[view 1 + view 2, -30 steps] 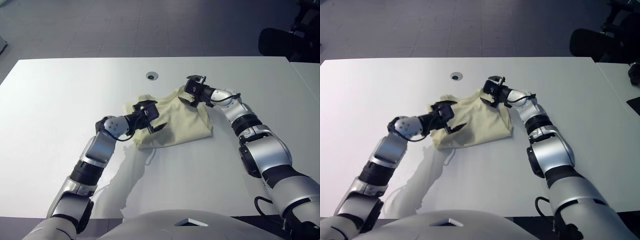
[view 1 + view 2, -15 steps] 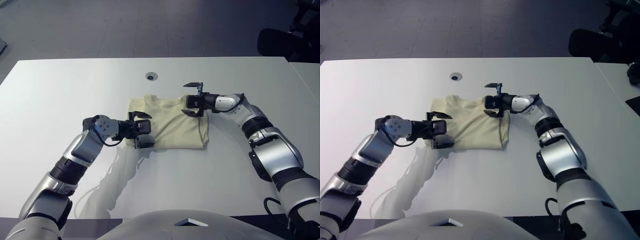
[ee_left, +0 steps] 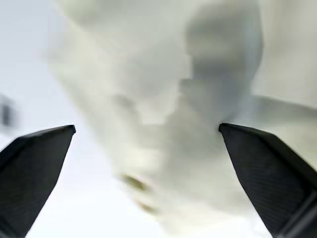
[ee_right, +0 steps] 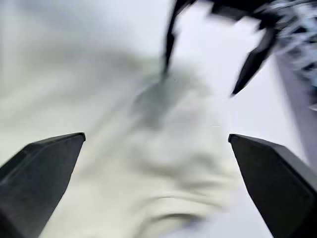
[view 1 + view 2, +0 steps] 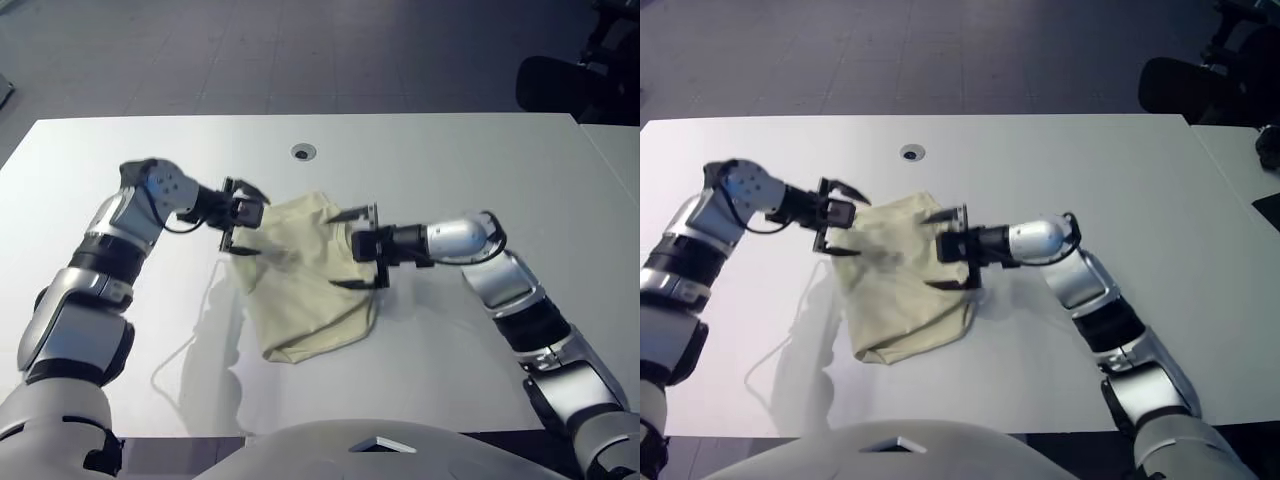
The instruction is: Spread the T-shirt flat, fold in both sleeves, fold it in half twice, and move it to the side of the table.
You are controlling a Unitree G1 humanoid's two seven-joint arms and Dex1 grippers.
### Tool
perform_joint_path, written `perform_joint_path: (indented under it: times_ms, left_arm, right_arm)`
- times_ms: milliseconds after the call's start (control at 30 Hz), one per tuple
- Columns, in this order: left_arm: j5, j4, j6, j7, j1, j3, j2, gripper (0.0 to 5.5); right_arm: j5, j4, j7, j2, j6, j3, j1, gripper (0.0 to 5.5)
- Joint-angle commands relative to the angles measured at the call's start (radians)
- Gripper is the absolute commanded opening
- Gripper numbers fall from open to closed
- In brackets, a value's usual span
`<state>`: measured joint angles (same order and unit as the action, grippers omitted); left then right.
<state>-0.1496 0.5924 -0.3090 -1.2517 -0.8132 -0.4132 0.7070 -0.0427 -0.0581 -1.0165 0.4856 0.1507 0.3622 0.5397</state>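
A pale yellow T-shirt point(image 5: 305, 285) lies bunched and folded near the middle of the white table point(image 5: 120, 170), its long side running toward the front edge. My left gripper point(image 5: 243, 218) is open at the shirt's far left corner, fingers spread just above the cloth. At the shirt's right edge my right gripper point(image 5: 358, 248) is open too, pointing left over the fabric. In the left wrist view the T-shirt point(image 3: 163, 89) lies beyond the two dark fingers point(image 3: 34, 168). The right wrist view shows the cloth point(image 4: 148, 188) below its fingers point(image 4: 272, 173) and my left gripper point(image 4: 218, 44) farther off.
A round cable hole point(image 5: 303, 152) sits in the table behind the shirt. A dark chair point(image 5: 565, 85) stands beyond the far right corner, and another table's edge point(image 5: 620, 140) is at the right. Bare table surface lies on both sides of the shirt.
The shirt has gone from a flat rectangle to a bunched shape stretching toward the front. My left gripper moved to the far left; my right gripper swung left and nearer.
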Motion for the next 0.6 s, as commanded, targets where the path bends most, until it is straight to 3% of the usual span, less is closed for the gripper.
perform_joint_path:
  times_ms: [33, 233, 600]
  left_arm:
    - [0.065, -0.055, 0.034, 0.036, 0.049, 0.101, 0.029, 5.40]
    - [0.109, -0.283, 0.205, 0.156, 0.234, 0.205, 0.028, 5.40]
    - [0.126, -0.460, 0.402, 0.354, 0.293, 0.335, 0.020, 5.40]
  right_arm:
    - [-0.033, 0.249, 0.150, -0.060, -0.036, -0.074, 0.164, 5.39]
    - [-0.118, 0.732, 0.303, -0.177, -0.257, -0.043, 0.311, 5.39]
    - [-0.212, 1.192, 0.387, -0.257, -0.425, -0.015, 0.331, 5.39]
